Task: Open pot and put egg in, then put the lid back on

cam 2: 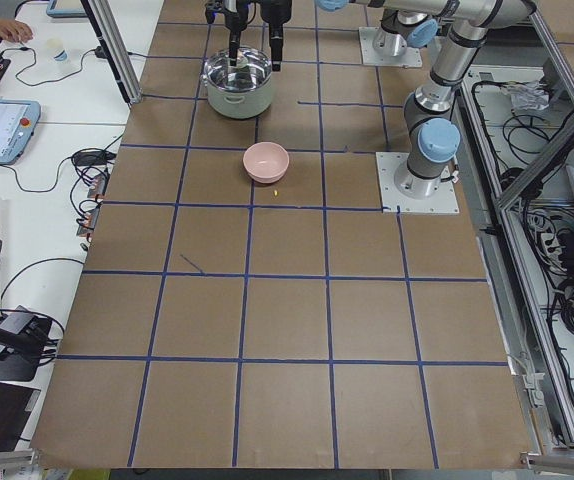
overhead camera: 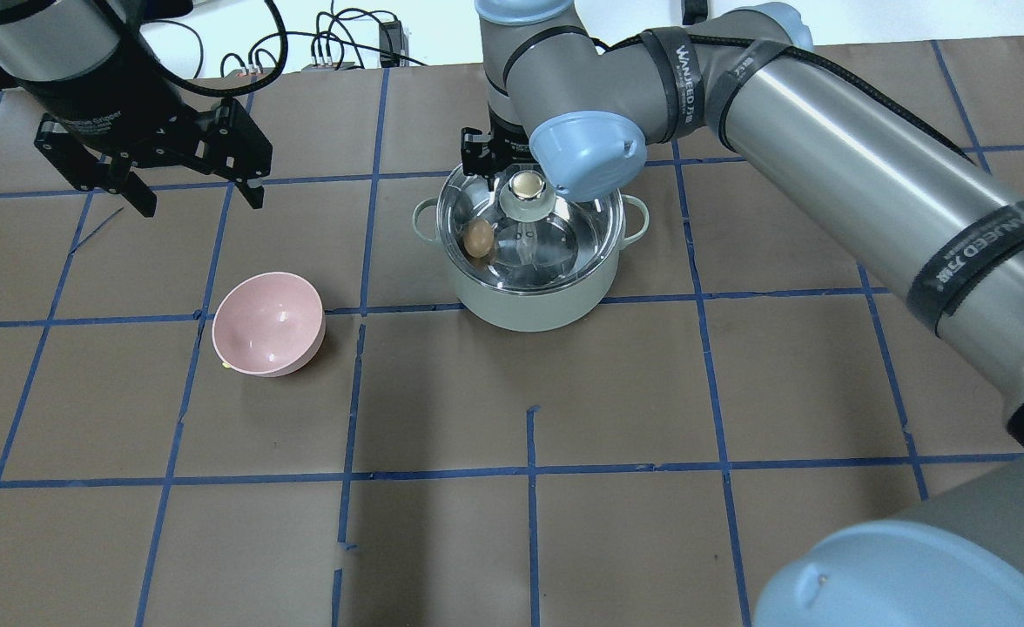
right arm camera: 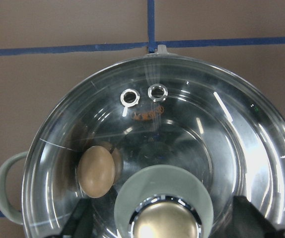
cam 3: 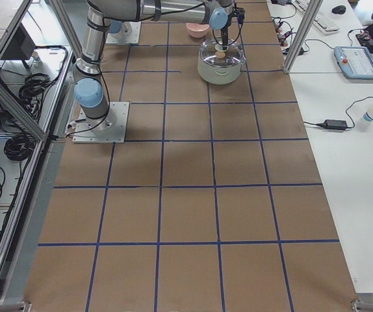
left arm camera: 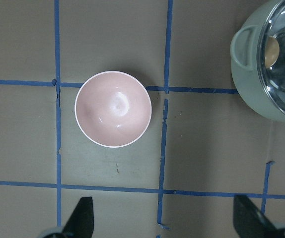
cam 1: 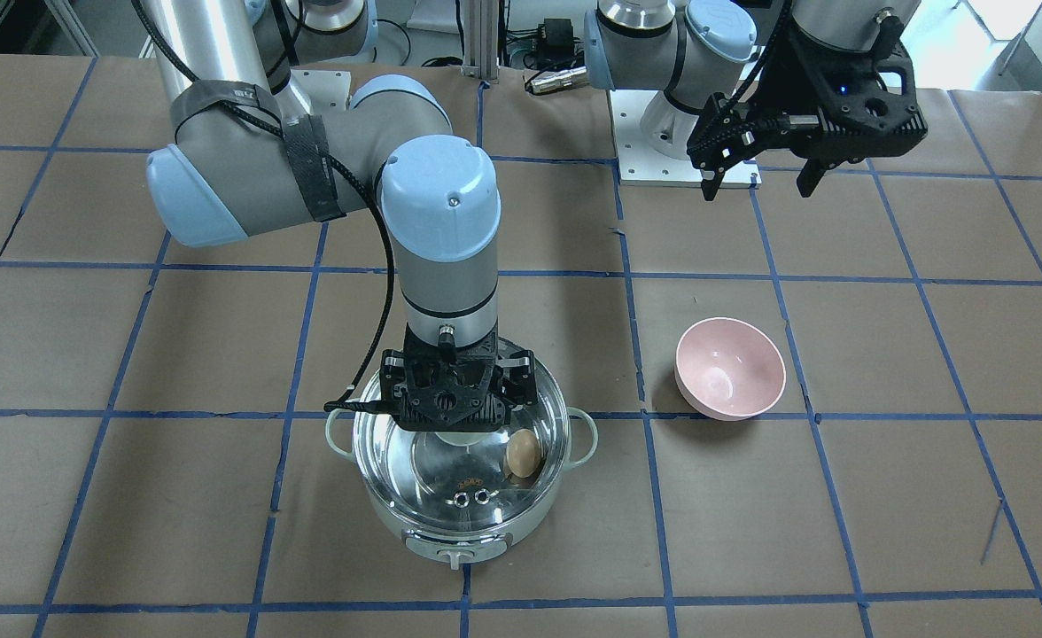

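The mint-green pot (cam 1: 461, 530) stands on the table with the clear glass lid (cam 1: 450, 483) seated on its rim. The brown egg (cam 1: 523, 453) lies inside, seen through the glass, and also shows in the overhead view (overhead camera: 478, 239) and the right wrist view (right arm camera: 96, 171). My right gripper (cam 1: 457, 425) is directly over the lid's beige knob (right arm camera: 165, 225). Its fingers are spread wide on either side of the knob and do not touch it. My left gripper (cam 1: 758, 188) is open and empty, held high near its base, away from the pot.
An empty pink bowl (cam 1: 730, 368) sits on the table beside the pot, under the left wrist camera (left arm camera: 112, 109). The brown paper table carries a blue tape grid. Cables and the arm bases are along the robot's edge.
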Available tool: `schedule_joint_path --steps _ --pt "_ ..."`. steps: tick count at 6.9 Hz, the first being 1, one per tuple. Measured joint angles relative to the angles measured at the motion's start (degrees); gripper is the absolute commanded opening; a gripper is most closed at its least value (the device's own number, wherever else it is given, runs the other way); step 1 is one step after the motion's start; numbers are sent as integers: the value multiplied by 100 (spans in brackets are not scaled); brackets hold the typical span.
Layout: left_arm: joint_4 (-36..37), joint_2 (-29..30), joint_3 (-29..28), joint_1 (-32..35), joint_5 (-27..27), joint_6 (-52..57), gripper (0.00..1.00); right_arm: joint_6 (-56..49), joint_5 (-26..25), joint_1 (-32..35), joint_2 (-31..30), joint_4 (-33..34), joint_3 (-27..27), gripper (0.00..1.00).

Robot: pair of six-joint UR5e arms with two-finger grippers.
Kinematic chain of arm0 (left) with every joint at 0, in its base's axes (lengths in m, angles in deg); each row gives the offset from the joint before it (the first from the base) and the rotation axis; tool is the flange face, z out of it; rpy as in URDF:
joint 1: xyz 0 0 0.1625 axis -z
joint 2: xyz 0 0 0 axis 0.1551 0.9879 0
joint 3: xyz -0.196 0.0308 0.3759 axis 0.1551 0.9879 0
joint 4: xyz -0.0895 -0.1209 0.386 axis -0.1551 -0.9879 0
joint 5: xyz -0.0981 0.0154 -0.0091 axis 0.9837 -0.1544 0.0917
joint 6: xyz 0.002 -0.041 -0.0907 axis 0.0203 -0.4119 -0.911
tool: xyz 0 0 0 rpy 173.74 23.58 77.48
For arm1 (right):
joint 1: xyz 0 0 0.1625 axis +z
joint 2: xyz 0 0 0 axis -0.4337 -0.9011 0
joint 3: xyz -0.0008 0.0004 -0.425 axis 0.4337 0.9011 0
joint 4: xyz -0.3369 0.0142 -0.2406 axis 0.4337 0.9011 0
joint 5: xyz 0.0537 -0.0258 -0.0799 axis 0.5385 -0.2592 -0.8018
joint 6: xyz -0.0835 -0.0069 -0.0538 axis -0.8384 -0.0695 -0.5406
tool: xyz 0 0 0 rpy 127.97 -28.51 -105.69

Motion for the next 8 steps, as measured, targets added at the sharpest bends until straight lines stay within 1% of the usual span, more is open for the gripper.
schedule_joint_path --steps 1,2,3,4,6,7,8 --pt "0 0 0 0 0 0 100 -3 89 -51 -197 -51 26 100" --pt "0 -4 0 0 0 -2 100 -33 204 -145 -544 -325 13 100" --pt "0 -7 0 0 0 -6 100 -117 257 -299 -960 -805 -66 100" --pt "0 -8 0 0 -1 -8 100 -230 266 -526 -1451 -1247 -283 100" --pt "-20 -13 0 6 -2 -21 100 -698 266 -1083 -2435 -1978 -938 100" --pt "-56 -18 8 11 -4 -25 100 -953 179 -1267 -2685 -2189 -1087 100" --pt "-87 -25 25 14 -2 -26 100 -1057 2 -1347 -2792 -2296 -1145 100"
